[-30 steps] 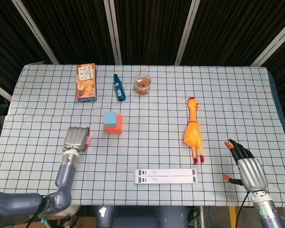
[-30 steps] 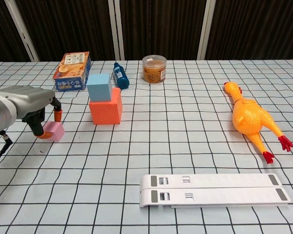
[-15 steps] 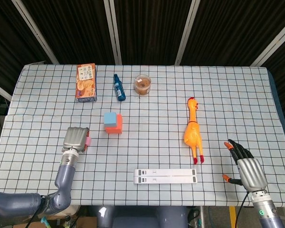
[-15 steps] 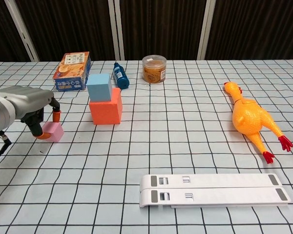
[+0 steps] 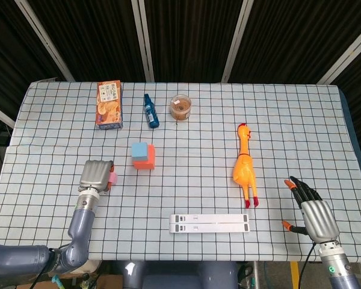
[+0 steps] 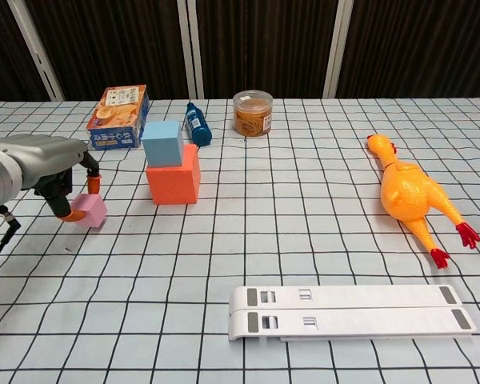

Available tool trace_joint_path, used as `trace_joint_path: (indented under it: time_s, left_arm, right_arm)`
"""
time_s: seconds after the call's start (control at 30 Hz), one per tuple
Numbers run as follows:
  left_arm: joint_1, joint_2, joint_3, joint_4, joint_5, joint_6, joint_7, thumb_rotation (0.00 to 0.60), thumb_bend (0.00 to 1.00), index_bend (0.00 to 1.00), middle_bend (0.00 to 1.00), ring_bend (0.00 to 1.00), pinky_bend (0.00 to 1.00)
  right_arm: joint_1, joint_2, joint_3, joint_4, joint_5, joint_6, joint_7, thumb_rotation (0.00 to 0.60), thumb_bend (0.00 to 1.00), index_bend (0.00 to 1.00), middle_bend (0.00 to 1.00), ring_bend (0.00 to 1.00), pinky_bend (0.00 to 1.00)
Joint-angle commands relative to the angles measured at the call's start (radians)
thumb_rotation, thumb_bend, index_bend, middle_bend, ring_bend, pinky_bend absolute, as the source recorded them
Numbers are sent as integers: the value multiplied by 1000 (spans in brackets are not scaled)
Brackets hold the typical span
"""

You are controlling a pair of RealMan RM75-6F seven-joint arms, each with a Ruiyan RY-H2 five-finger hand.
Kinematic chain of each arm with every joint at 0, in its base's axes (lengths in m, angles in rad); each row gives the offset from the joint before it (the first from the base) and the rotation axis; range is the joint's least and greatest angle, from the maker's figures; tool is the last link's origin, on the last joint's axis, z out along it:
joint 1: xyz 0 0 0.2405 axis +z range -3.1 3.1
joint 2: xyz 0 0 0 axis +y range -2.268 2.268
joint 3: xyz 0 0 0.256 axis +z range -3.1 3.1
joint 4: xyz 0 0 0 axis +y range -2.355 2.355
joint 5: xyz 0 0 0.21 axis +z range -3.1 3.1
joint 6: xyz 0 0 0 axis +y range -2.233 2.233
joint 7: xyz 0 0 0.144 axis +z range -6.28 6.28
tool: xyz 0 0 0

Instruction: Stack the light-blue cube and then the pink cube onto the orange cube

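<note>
The light-blue cube (image 5: 139,150) (image 6: 162,142) sits on top of the orange cube (image 5: 146,161) (image 6: 174,180) left of the table's middle. To their left, my left hand (image 5: 95,175) (image 6: 46,162) pinches the pink cube (image 5: 113,177) (image 6: 90,210) between orange-tipped fingertips (image 6: 93,183). The cube is tilted and sits barely above the cloth. My right hand (image 5: 313,214) rests at the front right corner, fingers spread, holding nothing. It shows only in the head view.
At the back stand a cracker box (image 5: 109,104) (image 6: 118,117), a blue bottle (image 5: 150,111) (image 6: 198,123) lying down, and a jar (image 5: 180,107) (image 6: 252,112). A rubber chicken (image 5: 244,165) (image 6: 410,197) lies right of centre. A white flat stand (image 5: 210,223) (image 6: 348,312) lies near the front edge.
My left hand has lifted and tipped the pink cube slightly, moving it a little toward the stacked cubes. The right hand has not moved.
</note>
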Motion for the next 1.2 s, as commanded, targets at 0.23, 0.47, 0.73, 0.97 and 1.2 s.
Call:
trace_joint_path:
  time_s: [0.23, 0.47, 0.73, 0.97, 1.2]
  left_arm:
    - [-45, 153, -124, -247, -120, 78, 58, 600, 373, 442, 1000, 801, 820]
    - [-127, 228, -245, -391, -276, 194, 141, 600, 372, 442, 1000, 801, 820]
    - [-248, 190, -381, -374, -498, 320, 181, 600, 368, 443, 1000, 802, 820]
    - [-355, 103, -421, -249, -580, 400, 215, 600, 368, 443, 1000, 802, 821]
    - [-414, 31, -398, -130, -568, 417, 241, 600, 368, 442, 1000, 802, 821]
  right_arm:
    - [0, 0, -1, -2, -4, 1, 0, 600, 160, 102, 74, 124, 218]
    - [1, -1, -1, 0, -6, 2, 2, 600, 160, 102, 74, 124, 218]
    - [0, -1, -2, 0, -10, 6, 4, 600, 160, 102, 74, 124, 218]
    - [2, -1, 0, 7, -4, 1, 14, 600, 160, 102, 74, 124, 218]
    - [2, -1, 1, 11, -2, 0, 21, 600, 160, 102, 74, 123, 218]
